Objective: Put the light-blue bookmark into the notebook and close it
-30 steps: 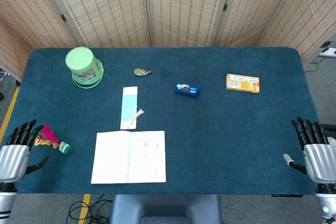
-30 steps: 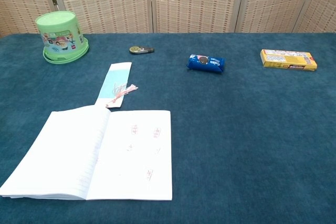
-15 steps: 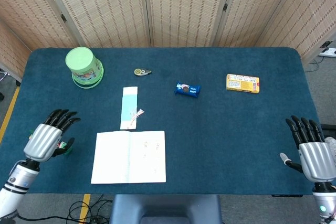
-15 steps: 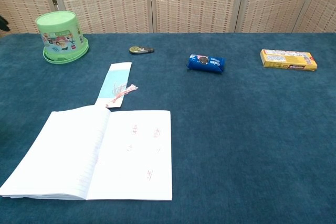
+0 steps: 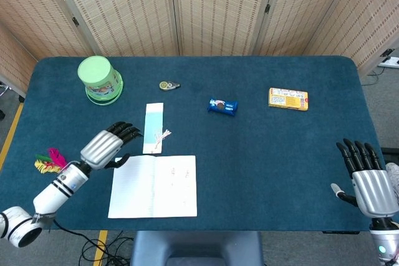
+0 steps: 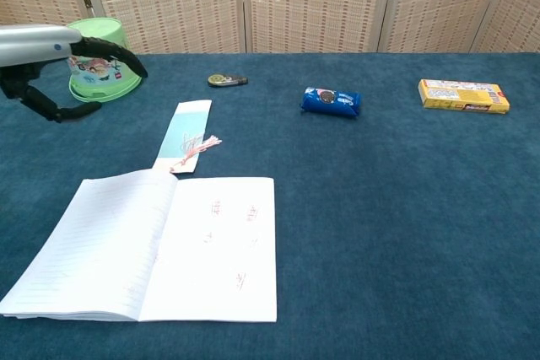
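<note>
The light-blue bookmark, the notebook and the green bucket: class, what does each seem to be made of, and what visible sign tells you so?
Light-blue bookmark: probably thin matte card, lying flat, with a thread-like pink tassel.
Notebook: paper; white matte pages, faintly ruled, bowed at the spine.
Green bucket: likely moulded plastic, with a smooth, slightly glossy wall, a printed picture band and a rim flange.

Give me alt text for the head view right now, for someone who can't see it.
The left hand, open, hovers beside a light-blue bookmark lying just above an open notebook on a blue table. The right hand waits open at the table's right edge.
</note>
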`<action>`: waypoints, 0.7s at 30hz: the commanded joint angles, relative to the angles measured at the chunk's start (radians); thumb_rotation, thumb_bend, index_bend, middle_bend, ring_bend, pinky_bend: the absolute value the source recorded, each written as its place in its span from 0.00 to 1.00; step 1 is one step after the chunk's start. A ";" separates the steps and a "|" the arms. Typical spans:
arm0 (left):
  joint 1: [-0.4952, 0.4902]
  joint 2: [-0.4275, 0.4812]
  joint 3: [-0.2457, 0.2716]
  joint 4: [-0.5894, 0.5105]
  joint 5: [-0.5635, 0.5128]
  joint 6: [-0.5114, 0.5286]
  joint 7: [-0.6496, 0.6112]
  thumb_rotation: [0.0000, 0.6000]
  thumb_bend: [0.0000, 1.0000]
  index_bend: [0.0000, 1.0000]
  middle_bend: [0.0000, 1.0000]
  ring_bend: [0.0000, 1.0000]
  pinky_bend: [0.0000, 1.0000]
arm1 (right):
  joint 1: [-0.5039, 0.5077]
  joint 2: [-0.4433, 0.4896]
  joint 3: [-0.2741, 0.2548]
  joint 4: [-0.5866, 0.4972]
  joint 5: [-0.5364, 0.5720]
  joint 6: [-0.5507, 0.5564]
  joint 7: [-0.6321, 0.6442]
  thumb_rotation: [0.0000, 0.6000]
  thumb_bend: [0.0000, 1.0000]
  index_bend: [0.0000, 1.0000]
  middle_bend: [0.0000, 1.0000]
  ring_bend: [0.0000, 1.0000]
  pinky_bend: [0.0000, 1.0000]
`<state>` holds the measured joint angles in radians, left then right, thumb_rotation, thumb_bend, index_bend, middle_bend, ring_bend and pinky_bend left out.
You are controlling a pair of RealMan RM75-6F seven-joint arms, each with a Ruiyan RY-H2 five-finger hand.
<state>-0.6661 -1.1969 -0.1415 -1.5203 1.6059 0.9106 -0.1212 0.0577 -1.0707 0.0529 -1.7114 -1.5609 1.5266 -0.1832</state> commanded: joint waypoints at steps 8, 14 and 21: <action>-0.150 -0.123 -0.045 0.094 -0.181 -0.204 0.054 0.96 0.52 0.21 0.18 0.12 0.13 | 0.002 0.011 0.002 -0.014 0.000 -0.003 -0.010 1.00 0.13 0.04 0.05 0.00 0.00; -0.202 -0.190 -0.057 0.166 -0.268 -0.260 0.099 0.87 0.52 0.20 0.18 0.11 0.13 | -0.002 0.015 0.002 -0.015 0.008 -0.001 -0.008 1.00 0.13 0.04 0.05 0.00 0.00; -0.249 -0.269 -0.065 0.267 -0.411 -0.314 0.175 0.60 0.52 0.21 0.18 0.08 0.13 | -0.001 0.028 0.007 -0.018 0.021 -0.006 -0.008 1.00 0.13 0.04 0.05 0.00 0.00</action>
<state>-0.8954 -1.4421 -0.2039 -1.2797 1.2332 0.6198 0.0233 0.0571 -1.0432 0.0597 -1.7296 -1.5405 1.5201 -0.1915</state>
